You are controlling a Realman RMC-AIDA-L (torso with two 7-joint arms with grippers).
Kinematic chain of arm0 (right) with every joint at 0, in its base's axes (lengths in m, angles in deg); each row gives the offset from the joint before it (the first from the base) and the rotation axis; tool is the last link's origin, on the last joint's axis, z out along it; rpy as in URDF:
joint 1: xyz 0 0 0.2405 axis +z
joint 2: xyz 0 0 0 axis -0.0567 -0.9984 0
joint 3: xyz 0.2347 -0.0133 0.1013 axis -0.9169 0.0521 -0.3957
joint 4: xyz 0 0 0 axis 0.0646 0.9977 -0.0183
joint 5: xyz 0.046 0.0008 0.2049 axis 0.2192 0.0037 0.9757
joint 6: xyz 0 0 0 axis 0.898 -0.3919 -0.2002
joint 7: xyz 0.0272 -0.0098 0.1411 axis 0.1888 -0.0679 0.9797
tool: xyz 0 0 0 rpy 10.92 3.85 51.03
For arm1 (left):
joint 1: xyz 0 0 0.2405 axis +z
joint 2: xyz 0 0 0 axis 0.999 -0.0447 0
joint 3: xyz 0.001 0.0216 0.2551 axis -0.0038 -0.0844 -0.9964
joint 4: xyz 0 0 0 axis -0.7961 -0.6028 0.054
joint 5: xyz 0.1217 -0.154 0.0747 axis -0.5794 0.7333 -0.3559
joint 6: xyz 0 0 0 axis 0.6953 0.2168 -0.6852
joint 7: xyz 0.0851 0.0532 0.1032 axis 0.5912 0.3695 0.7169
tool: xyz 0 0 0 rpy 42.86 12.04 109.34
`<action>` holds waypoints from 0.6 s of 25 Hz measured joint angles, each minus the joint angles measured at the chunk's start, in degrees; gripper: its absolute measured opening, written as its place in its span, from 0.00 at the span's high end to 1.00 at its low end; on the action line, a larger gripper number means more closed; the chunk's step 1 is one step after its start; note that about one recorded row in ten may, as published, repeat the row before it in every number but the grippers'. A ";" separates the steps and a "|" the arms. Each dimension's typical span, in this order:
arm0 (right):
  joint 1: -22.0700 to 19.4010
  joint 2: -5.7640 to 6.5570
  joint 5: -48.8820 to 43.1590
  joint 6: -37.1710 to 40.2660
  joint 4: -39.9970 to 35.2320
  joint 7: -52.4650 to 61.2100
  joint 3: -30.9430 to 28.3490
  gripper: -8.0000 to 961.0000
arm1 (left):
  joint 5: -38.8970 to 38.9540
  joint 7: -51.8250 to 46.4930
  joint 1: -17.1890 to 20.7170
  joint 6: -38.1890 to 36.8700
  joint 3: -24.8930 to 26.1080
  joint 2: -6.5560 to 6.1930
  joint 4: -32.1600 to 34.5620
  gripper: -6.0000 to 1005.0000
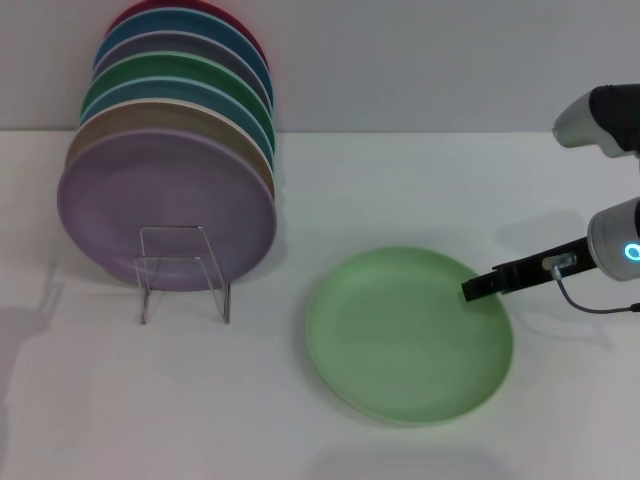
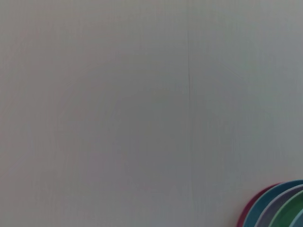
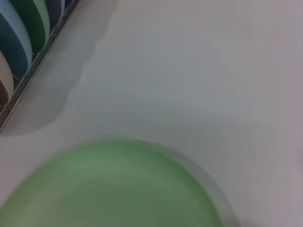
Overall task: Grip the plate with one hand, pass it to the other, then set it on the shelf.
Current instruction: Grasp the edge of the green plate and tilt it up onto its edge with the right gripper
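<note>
The pale mint-green plate (image 1: 408,335) lies flat on the white table, right of centre. It also shows in the right wrist view (image 3: 109,189), close below the camera. My right gripper (image 1: 472,289) reaches in from the right, and its black tip is over the plate's right rim. The metal wire shelf (image 1: 185,275) stands at the left and holds a row of upright plates. My left gripper is out of view; its wrist view shows only the wall and the tops of the racked plates (image 2: 279,205).
A lilac-purple plate (image 1: 165,205) fronts the row on the shelf, with tan, green, blue and red plates behind it. The racked plates also show in the right wrist view (image 3: 23,38). A grey cable (image 1: 590,305) hangs from the right wrist.
</note>
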 joint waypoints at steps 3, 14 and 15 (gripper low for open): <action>0.77 0.02 -0.60 0.10 -1.62 0.01 0.07 0.40 | 0.00 0.00 -0.04 0.02 0.00 0.00 0.06 0.22; 1.05 -0.12 -1.62 0.54 -2.17 0.12 1.29 0.49 | 0.08 0.00 0.16 0.11 0.00 -0.09 0.05 0.22; 1.06 -0.13 -1.62 0.77 -2.22 0.11 1.80 0.49 | 0.07 0.00 0.16 0.10 0.00 -0.09 0.13 0.22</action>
